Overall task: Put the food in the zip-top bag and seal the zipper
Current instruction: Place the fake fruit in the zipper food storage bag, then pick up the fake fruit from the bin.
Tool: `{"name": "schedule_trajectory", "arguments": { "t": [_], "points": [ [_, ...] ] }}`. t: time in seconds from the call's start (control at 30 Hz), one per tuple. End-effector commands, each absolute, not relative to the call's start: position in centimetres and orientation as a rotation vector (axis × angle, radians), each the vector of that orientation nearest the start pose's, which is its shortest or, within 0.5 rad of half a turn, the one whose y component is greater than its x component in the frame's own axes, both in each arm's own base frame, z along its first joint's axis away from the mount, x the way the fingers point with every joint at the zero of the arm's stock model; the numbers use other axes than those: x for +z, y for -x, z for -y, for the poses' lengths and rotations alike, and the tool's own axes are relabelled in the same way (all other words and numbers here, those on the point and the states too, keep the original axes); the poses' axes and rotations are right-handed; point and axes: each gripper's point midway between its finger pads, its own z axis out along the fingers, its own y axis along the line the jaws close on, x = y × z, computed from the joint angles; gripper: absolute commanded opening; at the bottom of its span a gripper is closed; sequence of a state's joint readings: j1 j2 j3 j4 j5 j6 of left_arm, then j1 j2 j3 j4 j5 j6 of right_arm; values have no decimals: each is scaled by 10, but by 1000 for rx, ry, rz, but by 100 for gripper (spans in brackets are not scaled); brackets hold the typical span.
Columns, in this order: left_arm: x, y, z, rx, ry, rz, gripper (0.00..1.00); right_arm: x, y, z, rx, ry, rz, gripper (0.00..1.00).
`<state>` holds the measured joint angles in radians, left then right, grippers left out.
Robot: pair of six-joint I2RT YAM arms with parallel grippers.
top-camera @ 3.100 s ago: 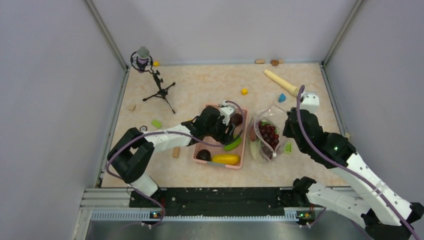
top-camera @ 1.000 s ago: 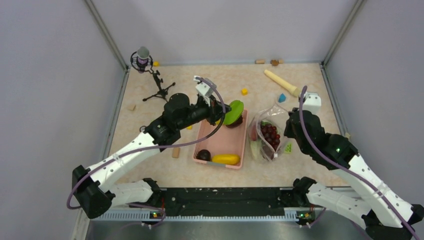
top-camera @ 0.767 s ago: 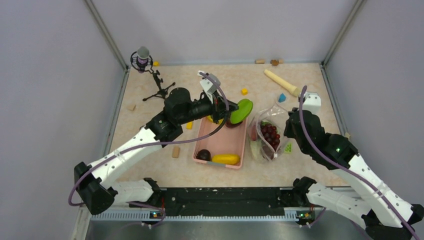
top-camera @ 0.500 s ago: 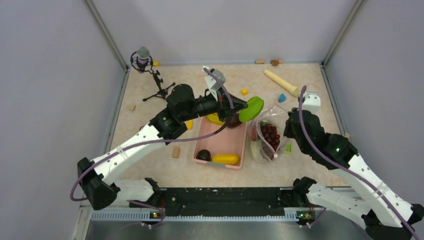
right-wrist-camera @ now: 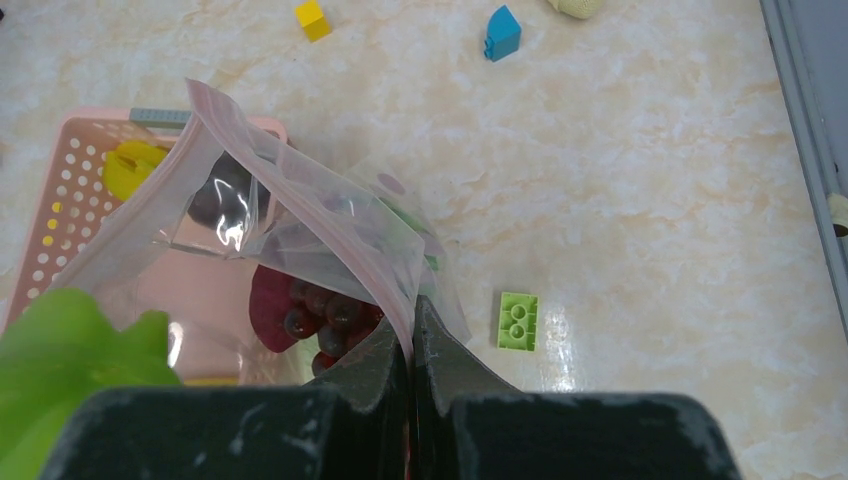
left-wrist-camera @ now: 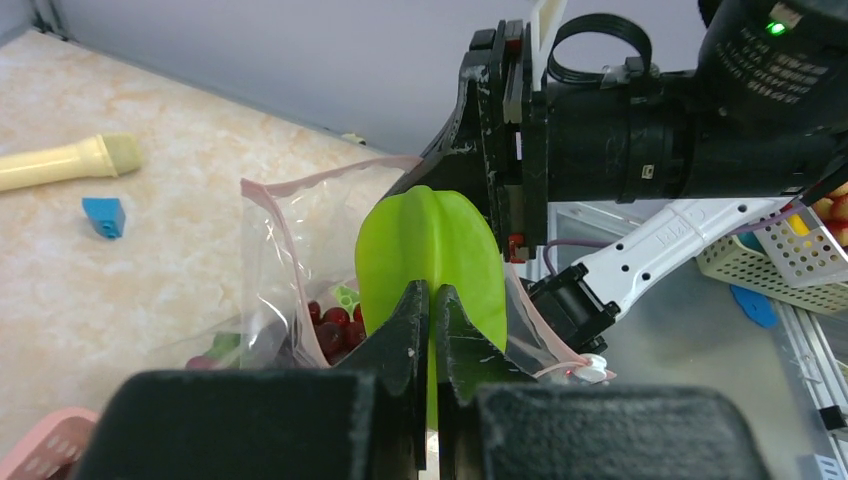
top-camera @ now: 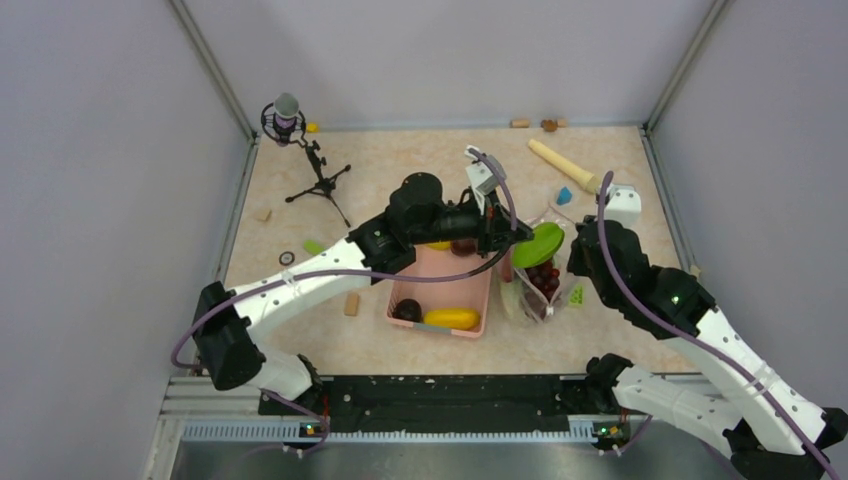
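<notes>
Green pod (left-wrist-camera: pixel 430 235) — pinched in left gripper (left-wrist-camera: pixel 430 292) — hangs above the zip-top bag (left-wrist-camera: pixel 272 250).

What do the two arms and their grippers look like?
The left arm and the right arm have white links and black joints; a thin purple cable runs along each. The right arm shows a small green light. The left gripper and the right gripper have black fingers.
</notes>
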<state>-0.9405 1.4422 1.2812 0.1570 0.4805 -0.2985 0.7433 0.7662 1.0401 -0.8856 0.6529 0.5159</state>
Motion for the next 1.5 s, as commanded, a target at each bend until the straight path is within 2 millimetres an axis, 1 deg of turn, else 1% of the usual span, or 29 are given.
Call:
{"name": "schedule_trajectory", "arguments": {
  "t": [0.0, 0.13, 0.23, 0.27, 0.37, 0.4, 0.43, 0.53, 0.6, 0.73, 0.93, 1.0, 1.1, 1.17, 1.23, 1.37, 1.47],
  "points": [
    [379, -201, 436, -1338, -889, -1420, 0, 267, -220, -79, 90, -131, -2011, 0],
    [365, -202, 444, -1352, -909, -1470, 0, 266, -221, -80, 90, -125, -2016, 0],
    [355, -204, 447, -1345, -925, -1510, 21, 265, -220, -81, 93, -121, -2019, 0],
    [352, -204, 448, -1342, -930, -1520, 31, 265, -220, -81, 91, -120, -2020, 0],
    [347, -206, 446, -1321, -938, -1536, 68, 265, -220, -81, 93, -123, -2018, 0],
    [348, -206, 445, -1315, -937, -1536, 77, 265, -220, -81, 93, -123, -2018, 0],
    [348, -206, 444, -1310, -934, -1537, 83, 265, -220, -81, 93, -122, -2018, 0],
    [349, -205, 440, -1297, -940, -1526, 96, 265, -221, -80, 88, -121, -2019, 0],
    [349, -207, 436, -1271, -928, -1531, 97, 265, -220, -80, 88, -122, -2018, 0],
    [344, -210, 423, -1203, -903, -1549, 97, 265, -221, -80, 86, -122, -2018, 0],
    [335, -219, 392, -1067, -799, -1575, 97, 265, -221, -81, 88, -121, -2019, 0],
    [332, -224, 378, -1013, -747, -1587, 97, 264, -221, -81, 87, -120, -2021, 0],
    [312, -234, 357, -924, -646, -1649, 97, 264, -221, -81, 89, -120, -2021, 0],
    [298, -236, 345, -894, -604, -1681, 97, 264, -221, -81, 86, -120, -2020, 0],
    [282, -245, 331, -835, -541, -1718, 97, 264, -221, -81, 87, -119, -2023, 0],
    [248, -256, 310, -746, -456, -1810, 97, 263, -222, -81, 77, -121, -2023, 0],
    [227, -265, 300, -702, -402, -1865, 97, 263, -222, -81, 75, -118, -2026, 0]
  ]
}}
